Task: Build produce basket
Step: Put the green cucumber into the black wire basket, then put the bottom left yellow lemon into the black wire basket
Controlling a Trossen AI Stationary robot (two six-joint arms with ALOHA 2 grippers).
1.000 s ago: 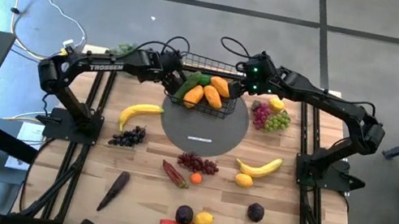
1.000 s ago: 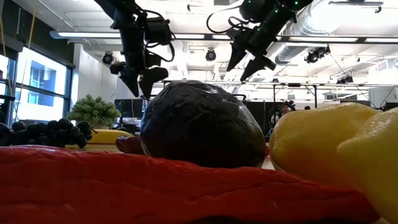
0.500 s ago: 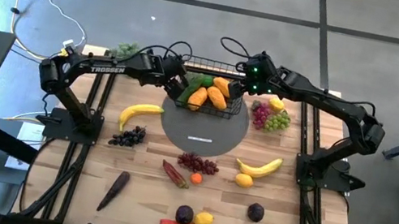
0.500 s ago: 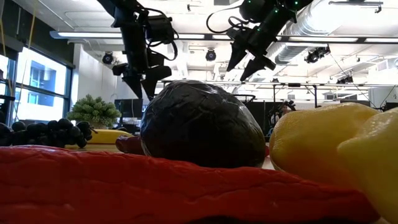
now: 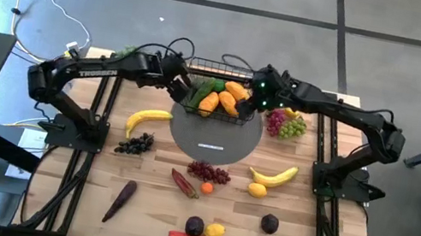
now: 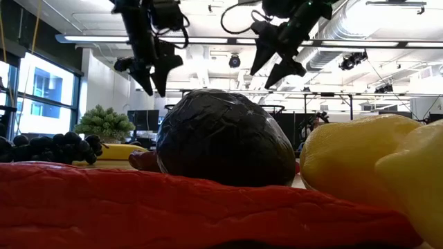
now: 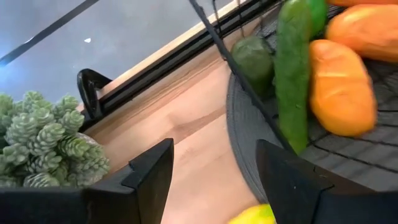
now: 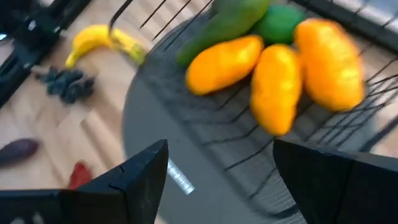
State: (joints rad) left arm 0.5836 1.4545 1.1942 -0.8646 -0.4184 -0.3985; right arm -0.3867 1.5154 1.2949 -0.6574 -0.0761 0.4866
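Both arms flank the basket (image 5: 215, 101) of produce (image 5: 221, 98) on the table (image 5: 156, 178), left gripper (image 5: 183, 89) and right gripper (image 5: 249, 103) jaws spread, holding nothing.

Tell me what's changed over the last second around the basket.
The left gripper rose slightly and the right gripper edged in toward the basket, one at each end, jaws open, gripping nothing. The basket slid slightly right. Loose produce on the table hasn't moved.
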